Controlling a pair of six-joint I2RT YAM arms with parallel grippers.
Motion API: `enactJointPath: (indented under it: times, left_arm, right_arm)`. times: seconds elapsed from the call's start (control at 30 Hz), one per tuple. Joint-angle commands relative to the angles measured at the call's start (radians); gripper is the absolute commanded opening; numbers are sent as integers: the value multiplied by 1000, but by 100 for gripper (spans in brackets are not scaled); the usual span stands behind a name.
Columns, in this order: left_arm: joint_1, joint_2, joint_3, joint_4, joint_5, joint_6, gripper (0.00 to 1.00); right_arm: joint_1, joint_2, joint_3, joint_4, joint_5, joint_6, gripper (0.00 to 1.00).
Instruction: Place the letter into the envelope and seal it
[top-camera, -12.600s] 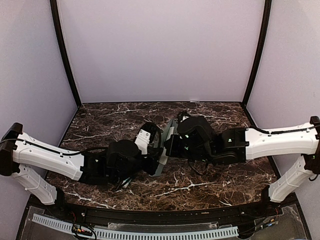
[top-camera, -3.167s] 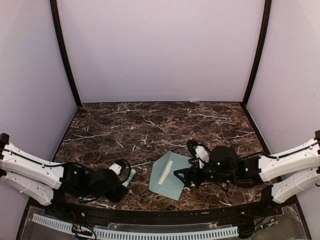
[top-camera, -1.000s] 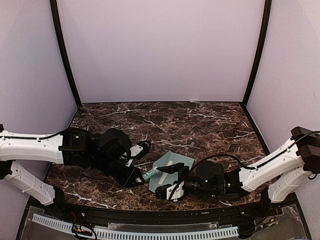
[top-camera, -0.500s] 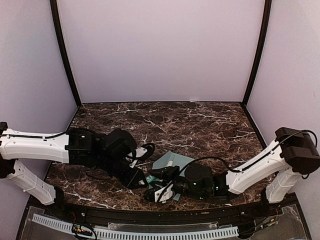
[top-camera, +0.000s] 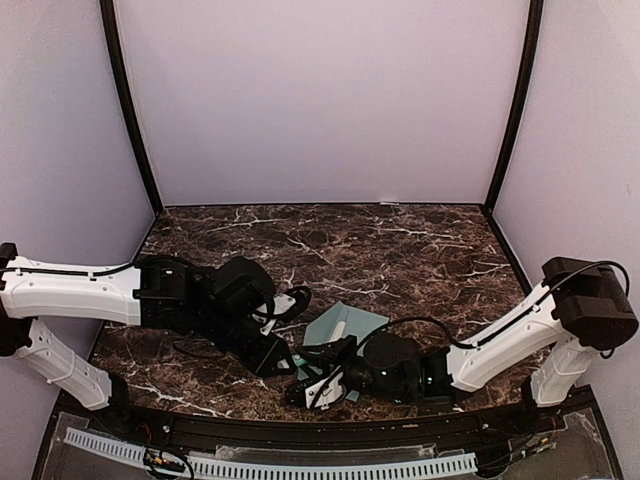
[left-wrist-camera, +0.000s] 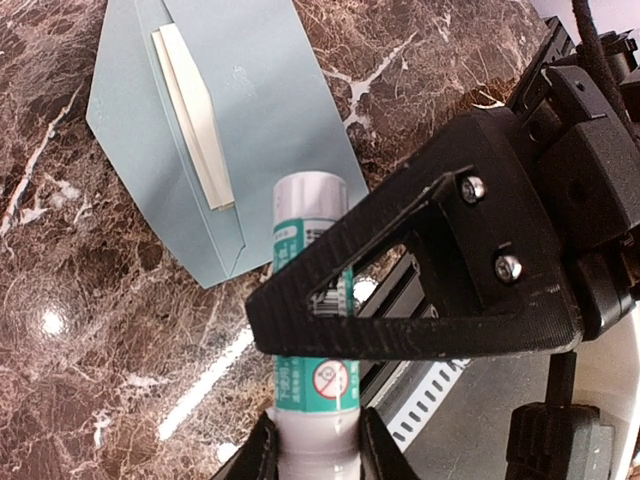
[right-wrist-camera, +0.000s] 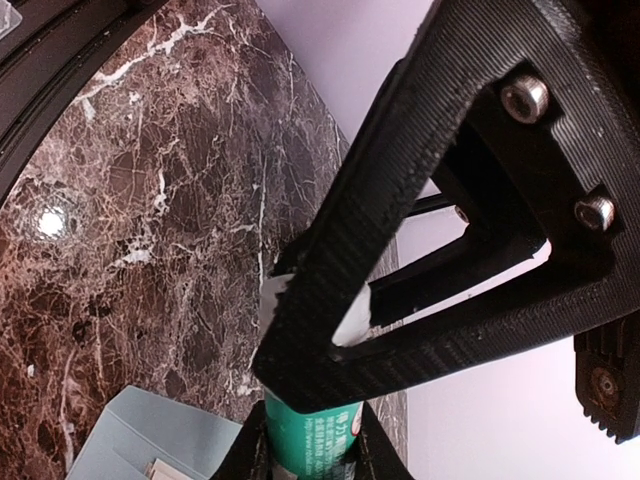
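The pale teal envelope (top-camera: 352, 322) (left-wrist-camera: 262, 110) lies flat on the marble table near the front centre. The cream letter (left-wrist-camera: 192, 118) (top-camera: 340, 329) shows as a narrow strip at its opening. A green-and-white glue stick (left-wrist-camera: 312, 215) (right-wrist-camera: 308, 428) (top-camera: 300, 357) hangs just left of the envelope. My left gripper (left-wrist-camera: 318, 452) (top-camera: 283, 358) is shut on its white end. My right gripper (right-wrist-camera: 305, 455) (top-camera: 313, 377) is shut on its green part from the opposite side, so the two grippers' fingers cross over the stick.
The black front rail (top-camera: 330, 430) and the white slotted strip (top-camera: 270, 466) run just below both grippers. Both arms meet low at the table's front edge. Lilac walls close the back and sides.
My right gripper has slid left past the envelope's near corner to the glue stick and its jaws have closed on it. My left gripper has picked up the stick.
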Motion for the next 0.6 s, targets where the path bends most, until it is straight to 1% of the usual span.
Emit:
enactJointPath:
  times: [0.0,0.2,0.57]
  left_arm:
    - [-2,-7,33,-11,32,8,0]
    - [-2,-31,32,-29,43,0,0]
    - [-2,-58,38,-45,68,-12,0]
  right_arm:
    - [-2,15,-6,78,81,-11,0]
    - [-34,-8,-36,69,91,10,0]
    - [-107,-71,-87,42,60,31,0]
